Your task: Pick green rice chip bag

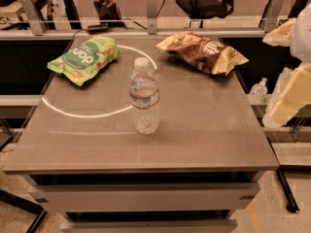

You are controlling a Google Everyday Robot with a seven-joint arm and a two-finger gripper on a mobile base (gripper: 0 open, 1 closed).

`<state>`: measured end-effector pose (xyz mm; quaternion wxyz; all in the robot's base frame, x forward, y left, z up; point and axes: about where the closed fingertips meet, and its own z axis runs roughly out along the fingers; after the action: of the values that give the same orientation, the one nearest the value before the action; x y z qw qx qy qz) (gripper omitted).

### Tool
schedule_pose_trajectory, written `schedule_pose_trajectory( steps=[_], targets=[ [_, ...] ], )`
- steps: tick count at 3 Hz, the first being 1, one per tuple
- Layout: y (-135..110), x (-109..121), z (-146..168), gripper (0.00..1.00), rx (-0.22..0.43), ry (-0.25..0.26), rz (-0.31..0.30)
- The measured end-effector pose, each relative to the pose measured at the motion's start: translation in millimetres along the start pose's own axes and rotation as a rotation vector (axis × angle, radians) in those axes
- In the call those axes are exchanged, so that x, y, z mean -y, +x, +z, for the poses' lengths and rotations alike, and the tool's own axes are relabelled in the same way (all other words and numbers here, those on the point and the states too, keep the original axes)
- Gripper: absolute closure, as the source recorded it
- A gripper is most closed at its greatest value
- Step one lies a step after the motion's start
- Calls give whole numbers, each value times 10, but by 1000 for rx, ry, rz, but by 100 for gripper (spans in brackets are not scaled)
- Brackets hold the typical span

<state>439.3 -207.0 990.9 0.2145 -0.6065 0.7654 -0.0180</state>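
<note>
**Green bag at the far left, tool off to the right**

You have the green rice chip bag lying flat on the far left corner of the surface, its dark green oval and white lettering facing up. Nothing touches it. A thin bright arc of light curves across the surface just in front of it and around its right side.

1 clear water bottle stands upright near the middle, white cap on, well apart from the green bag. The brown chip bag lies crinkled at the far right corner, also apart from the bottle.

Your tool shows only as cream-coloured parts at the right edge of the view, beyond the surface's right side and across from the green bag. It holds nothing you can see, and it is wide open.

A small clear bottle sits lower down, between the surface and the tool.
</note>
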Motion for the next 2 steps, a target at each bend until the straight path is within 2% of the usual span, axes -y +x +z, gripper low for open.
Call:
schedule_pose_trajectory(
  steps=[1, 2],
  targets=[
    [-30, 62, -45, 0, 170, 29, -34],
    [-195, 15, -130, 0, 333, 62, -90]
  ],
)
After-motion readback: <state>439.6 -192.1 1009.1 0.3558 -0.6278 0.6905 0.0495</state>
